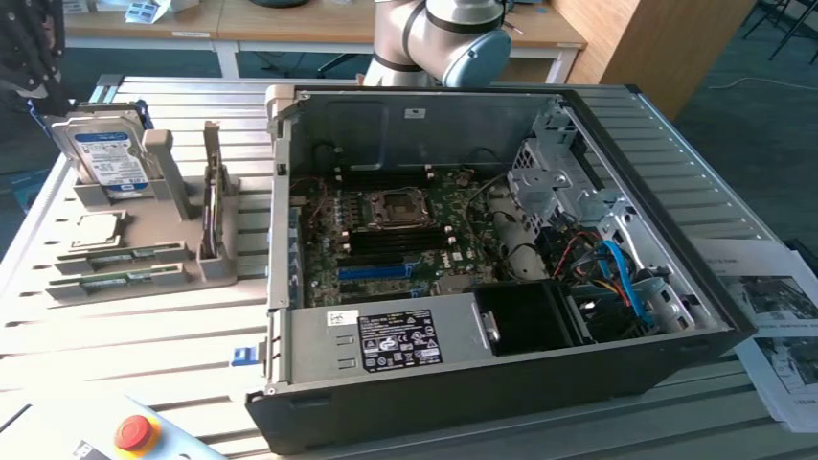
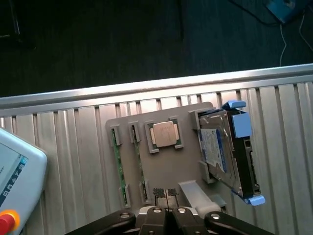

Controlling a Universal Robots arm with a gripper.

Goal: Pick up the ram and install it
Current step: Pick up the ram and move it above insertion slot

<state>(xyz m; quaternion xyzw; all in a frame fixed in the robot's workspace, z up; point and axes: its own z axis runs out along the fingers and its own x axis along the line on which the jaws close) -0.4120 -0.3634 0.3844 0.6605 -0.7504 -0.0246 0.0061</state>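
Caught the gripper (image 2: pixel 165 194) with fingertips pressed together, pinching nothing, poised over the edge of the grey tray (image 2: pixel 168 169). Spotted the ram (image 2: pixel 137 161) standing on edge in a tray slot, just beside the processor chip (image 2: pixel 164 133), on the side away from the hard drive (image 2: pixel 217 147). Lay ahead of the fingertips and off to one side, apart from them, long axis running straight away from the pincer. Picked out the same ram (image 1: pixel 118 257) at lower left of the exterior view, stretched across the frame, a second stick (image 1: pixel 113 284) just beside it. Judged the sideways offset the thing that mattered.
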